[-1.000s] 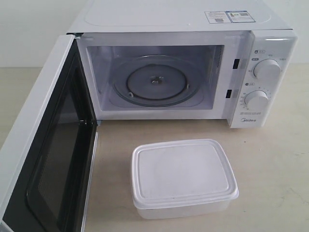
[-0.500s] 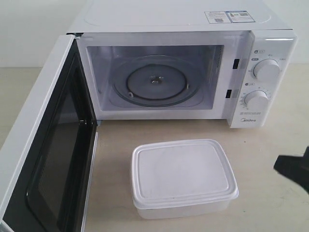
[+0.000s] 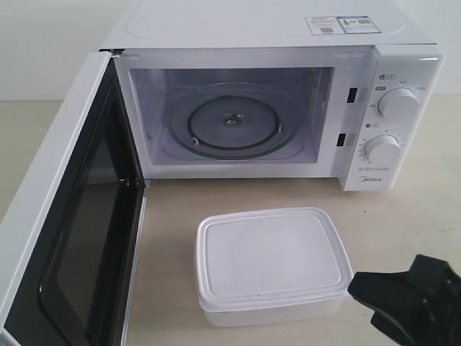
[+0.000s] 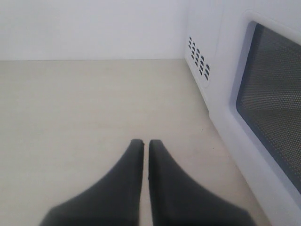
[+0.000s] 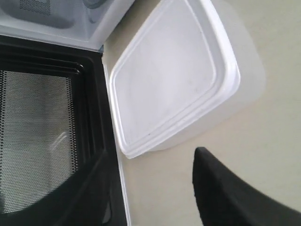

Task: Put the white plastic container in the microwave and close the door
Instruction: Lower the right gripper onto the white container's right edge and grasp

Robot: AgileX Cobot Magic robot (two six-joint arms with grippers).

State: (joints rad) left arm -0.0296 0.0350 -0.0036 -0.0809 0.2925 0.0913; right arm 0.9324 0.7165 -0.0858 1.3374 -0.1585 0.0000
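Our right gripper has slid in beside the white plastic container, fingers spread, we judge, to straddle it. It sits on the table before the microwave, whose door stands open. Our left gripper hangs outside the door, fingers together.

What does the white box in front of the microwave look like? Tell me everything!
The white plastic container is a shallow rectangular box with rounded corners, milky and slightly see-through. A flat lid with a raised rim is on it, shut. It sits flat on the pale table in front of the open microwave, beside the open door without touching it. The right tool is close to its right end; the wrist view shows a gap, so nothing holds it.
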